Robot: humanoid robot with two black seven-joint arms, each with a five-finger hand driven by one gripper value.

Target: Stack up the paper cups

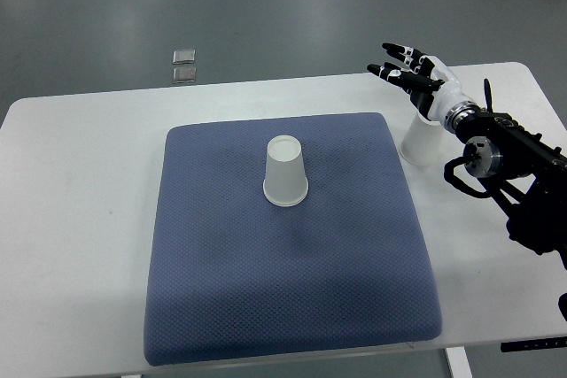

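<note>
At the upper left of the frame, on the grey floor beyond the table, two small square metal plates (184, 66) lie one just behind the other. Below them the white table (80, 219) spreads across most of the picture, its far left part bare. A large blue-grey padded mat (283, 307) covers the middle of the table, its corners rounded and its near edge reaching almost to the table's front edge.

Near the centre of the frame, in the mat's upper half, a white paper cup (285, 171) stands upside down, wide rim on the mat and narrow base upward.

Right of the mat, just off its upper right corner, a second white paper cup (420, 141) stands on the bare tabletop, also mouth down, well apart from the first. The right hand (416, 75) comes in from the right edge on a black arm and hangs above this second cup, its black-tipped fingers (396, 48) stretched out straight toward the upper left, spread and gripping nothing. Whether the palm touches the cup's top cannot be told from this angle.
</note>
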